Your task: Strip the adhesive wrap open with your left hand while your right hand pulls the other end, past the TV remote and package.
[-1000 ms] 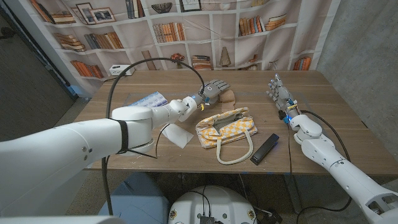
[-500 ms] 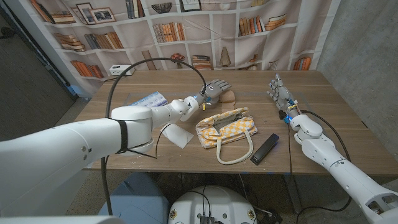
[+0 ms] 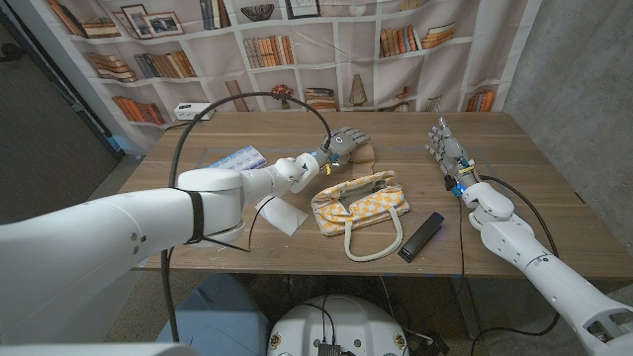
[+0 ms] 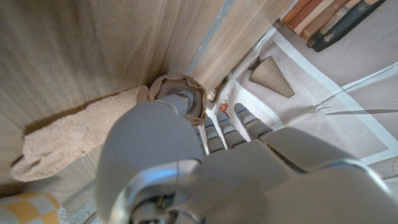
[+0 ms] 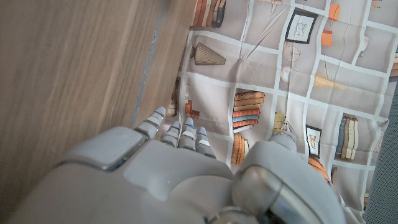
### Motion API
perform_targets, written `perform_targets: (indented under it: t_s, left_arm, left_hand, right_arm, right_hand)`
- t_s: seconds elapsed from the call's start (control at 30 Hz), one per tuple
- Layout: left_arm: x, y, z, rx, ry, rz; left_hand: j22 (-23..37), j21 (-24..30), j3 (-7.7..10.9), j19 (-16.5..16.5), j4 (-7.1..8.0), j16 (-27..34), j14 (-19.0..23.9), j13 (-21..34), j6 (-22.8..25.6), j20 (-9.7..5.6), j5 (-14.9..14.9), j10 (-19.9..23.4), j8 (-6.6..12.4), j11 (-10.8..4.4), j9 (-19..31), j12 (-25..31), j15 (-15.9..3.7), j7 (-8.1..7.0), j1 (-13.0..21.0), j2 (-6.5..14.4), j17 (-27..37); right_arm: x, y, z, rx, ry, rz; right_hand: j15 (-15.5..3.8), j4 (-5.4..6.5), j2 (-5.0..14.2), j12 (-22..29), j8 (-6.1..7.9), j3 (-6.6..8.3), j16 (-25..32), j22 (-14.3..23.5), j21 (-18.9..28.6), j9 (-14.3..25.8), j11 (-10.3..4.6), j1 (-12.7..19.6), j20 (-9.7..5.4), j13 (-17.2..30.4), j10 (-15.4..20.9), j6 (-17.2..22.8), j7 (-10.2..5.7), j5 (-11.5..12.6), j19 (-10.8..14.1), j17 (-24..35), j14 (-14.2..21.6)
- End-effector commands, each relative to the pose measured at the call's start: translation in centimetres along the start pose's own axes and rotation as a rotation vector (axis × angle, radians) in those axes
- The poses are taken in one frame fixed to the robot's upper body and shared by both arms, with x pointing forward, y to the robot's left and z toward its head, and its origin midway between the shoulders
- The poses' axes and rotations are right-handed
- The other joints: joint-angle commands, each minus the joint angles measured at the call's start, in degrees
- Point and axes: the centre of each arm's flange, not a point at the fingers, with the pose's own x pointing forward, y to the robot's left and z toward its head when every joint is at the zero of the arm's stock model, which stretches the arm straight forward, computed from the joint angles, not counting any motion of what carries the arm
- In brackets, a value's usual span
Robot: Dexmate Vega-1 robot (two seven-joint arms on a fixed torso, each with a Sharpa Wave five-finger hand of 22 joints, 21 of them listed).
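The adhesive wrap (image 3: 367, 151) is a tan roll lying on the table past the yellow bag. In the left wrist view the roll (image 4: 181, 98) shows its open core, with a loose beige tail (image 4: 74, 143) trailing from it. My left hand (image 3: 343, 142) reaches over the roll with its fingers stretched out, and I see no grip on it. A finger (image 4: 155, 143) hides part of the roll. My right hand (image 3: 443, 146) stands upright at the right of the table, fingers apart and holding nothing. The black TV remote (image 3: 421, 236) lies near the front edge. The blue and white package (image 3: 235, 159) lies at the left.
A yellow checked bag (image 3: 358, 201) with a looped cream handle lies in the middle, just in front of my left hand. A white sheet (image 3: 282, 215) lies left of the bag. A black cable (image 3: 247, 99) arches over my left arm. A bookshelf backdrop (image 3: 316, 49) hangs behind the table.
My left hand has crept a little farther over the roll. The right hand has stayed where it was.
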Motion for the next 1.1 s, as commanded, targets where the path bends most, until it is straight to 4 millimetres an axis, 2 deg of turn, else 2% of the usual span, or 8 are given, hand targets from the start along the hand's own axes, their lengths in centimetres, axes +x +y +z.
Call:
perform_targets:
  t_s: [0.03,0.33,0.6,0.73,0.87,0.97,1.0,1.1]
  left_arm:
    - [0.7,-0.1,1.0,-0.016,0.006,-0.055]
    - [1.1,-0.1,1.4,-0.028,0.010,-0.084]
    - [1.2,0.2,1.5,-0.043,0.015,-0.071]
    - [1.3,0.4,1.5,-0.059,0.017,-0.053]
    - [1.3,0.7,1.5,-0.077,0.015,-0.031]
    - [1.2,0.9,1.5,-0.093,0.016,-0.006]
    - [1.2,1.0,1.5,-0.096,0.017,0.000]
    - [1.2,1.2,1.4,-0.106,0.018,0.018]
  left_hand:
    - [0.3,1.2,0.58,2.5,0.63,1.5,2.3,0.7,1.0,0.52,-0.5,1.3,0.16,-0.45,0.1,0.8,-0.38,-0.06,0.1,-0.5,0.9]
    - [1.6,5.4,1.61,10.4,0.60,6.5,11.8,2.2,2.3,1.22,-0.9,3.1,0.19,-1.12,0.1,2.3,-2.92,-0.08,0.7,-0.4,3.4]
    - [2.0,6.2,1.80,11.2,0.46,7.6,13.6,2.6,2.5,1.71,-1.0,3.2,0.16,-1.34,0.1,2.6,-2.38,-0.18,1.0,-0.5,4.4]
    - [2.8,7.7,2.45,12.2,-0.10,11.6,21.7,3.4,2.6,1.84,-1.1,3.7,-0.07,-1.35,0.1,3.3,-4.60,-0.37,1.8,-0.6,6.4]
    - [4.0,9.1,0.60,11.7,-2.25,18.6,29.7,4.8,4.2,1.66,-1.5,6.2,0.09,-1.97,0.3,4.7,-6.03,-0.38,3.0,-1.1,10.5]
    - [5.8,11.2,-1.44,11.3,-5.59,24.0,31.6,6.9,6.9,1.11,-1.4,11.0,0.20,-3.13,0.6,7.9,-6.83,-0.31,5.7,-1.1,14.9]
    - [7.0,12.6,-2.66,11.2,-6.13,25.9,31.1,8.6,7.5,1.24,-1.3,14.3,-0.16,-3.87,0.8,10.6,-6.56,-0.19,6.5,-0.9,16.7]
    - [8.8,14.5,-4.18,10.3,-6.53,28.8,31.9,11.7,8.3,1.26,-1.2,17.2,-0.58,-4.82,1.1,14.6,-6.72,-0.24,7.8,-0.8,18.6]
  right_arm:
    - [-0.3,-0.3,0.1,0.001,-0.001,-0.008]
    - [-0.2,-0.5,0.1,0.003,-0.005,-0.008]
    - [-0.2,-0.5,0.1,0.004,-0.006,-0.007]
    - [-0.2,-0.5,0.2,0.006,-0.009,-0.006]
    - [-0.3,-0.5,0.2,0.006,-0.011,-0.007]
    - [-0.3,-0.5,0.3,0.007,-0.014,-0.007]
    - [-0.3,-0.5,0.3,0.006,-0.015,-0.007]
    - [-0.3,-0.5,0.3,0.006,-0.016,-0.005]
  right_hand:
    - [-0.25,-0.06,0.14,0.1,0.34,0.00,0.0,0.2,0.1,0.1,-0.46,-0.2,0.33,0.2,0.0,0.0,-0.10,-0.2,0.5,0.1,0.0]
    - [-0.22,-0.09,0.16,0.1,0.34,0.05,0.0,0.2,0.1,0.1,-0.44,-0.2,0.36,0.2,0.0,0.0,-0.17,-0.2,0.5,0.1,0.0]
    - [-0.23,-0.06,0.13,0.1,0.36,0.04,0.0,0.2,0.1,0.1,-0.87,-0.3,0.37,0.2,-0.1,0.1,-0.43,-0.2,0.5,0.1,0.0]
    - [-0.23,-0.05,0.13,0.1,0.37,0.05,0.0,0.2,0.1,0.1,-1.12,-0.4,0.40,0.3,-0.1,0.1,-0.54,-0.2,0.5,0.1,0.0]
    - [-0.22,-0.05,0.14,0.1,0.37,0.06,0.0,0.2,0.1,0.1,-1.09,-0.4,0.43,0.3,0.0,0.1,-0.56,-0.2,0.5,0.1,0.0]
    - [-0.25,-0.05,0.14,0.1,0.38,0.07,0.0,0.2,0.1,0.1,-1.31,-0.4,0.43,0.3,0.0,0.2,-0.60,-0.2,0.5,0.1,0.0]
    - [-0.25,-0.05,0.14,0.0,0.38,0.07,0.0,0.2,0.1,0.1,-1.33,-0.4,0.38,0.3,-0.1,0.2,-0.58,-0.2,0.5,0.1,0.0]
    - [-0.28,-0.05,0.15,0.0,0.39,0.08,0.0,0.2,0.1,0.1,-1.36,-0.4,0.39,0.3,-0.1,0.2,-0.67,-0.2,0.5,0.1,-0.1]
